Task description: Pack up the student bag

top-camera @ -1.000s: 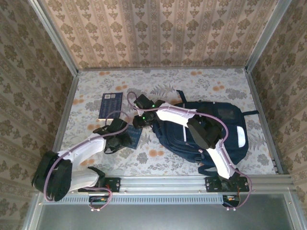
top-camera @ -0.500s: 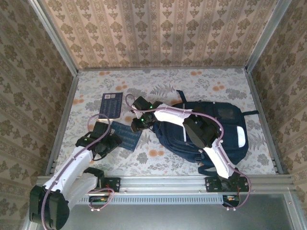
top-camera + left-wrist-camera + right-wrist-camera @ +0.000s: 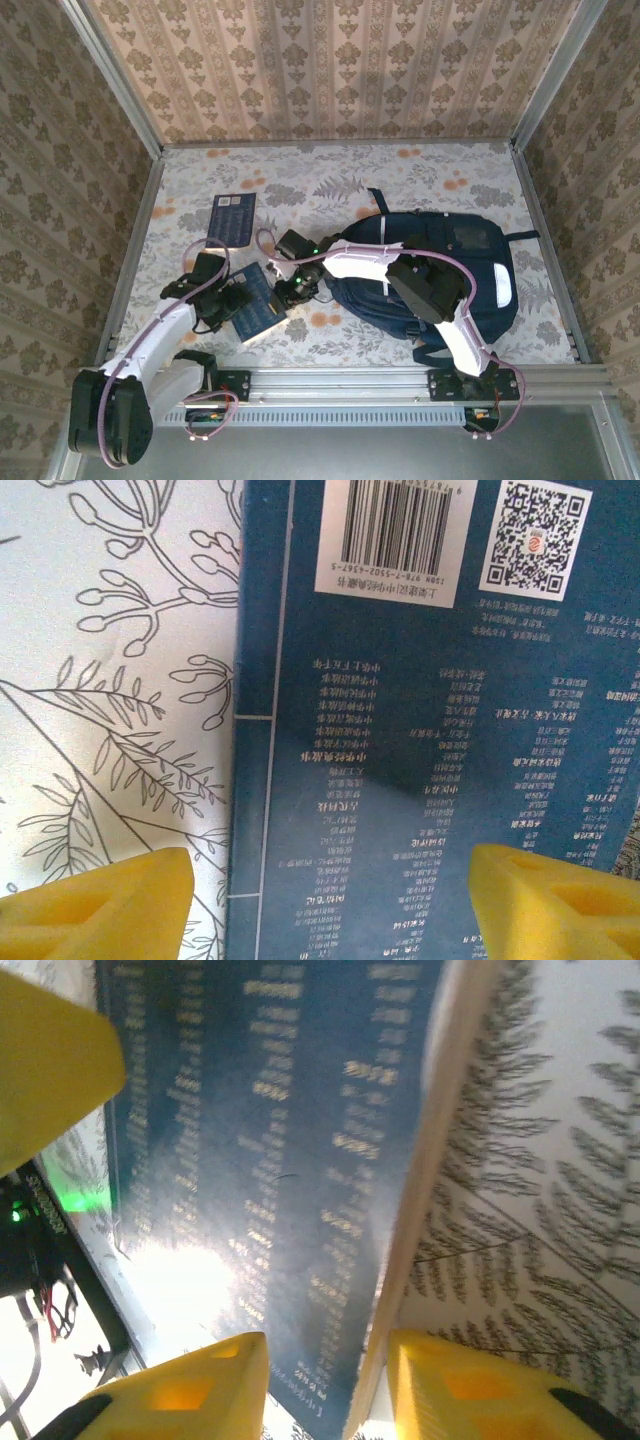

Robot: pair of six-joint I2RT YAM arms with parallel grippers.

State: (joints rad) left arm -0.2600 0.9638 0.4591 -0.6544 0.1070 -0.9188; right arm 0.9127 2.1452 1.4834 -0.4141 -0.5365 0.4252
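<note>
The student bag, a navy backpack with white stripes, lies flat right of centre. Left of it a blue book is tipped up off the floral cloth. My right gripper is at its right edge. In the right wrist view the yellow fingers straddle the cream page edge of the book, with the right gripper part open around it. My left gripper hovers open over the book's back cover, with its barcode showing. Its pads stand wide apart, the left gripper touching nothing.
A second blue book lies flat at the back left. Metal rails and patterned walls fence the table on three sides. Open cloth lies behind the bag and along the near edge.
The right gripper has drawn back toward the near edge, and the book came with it, turning and tilting up. The left arm pulled left, then settled over the book.
</note>
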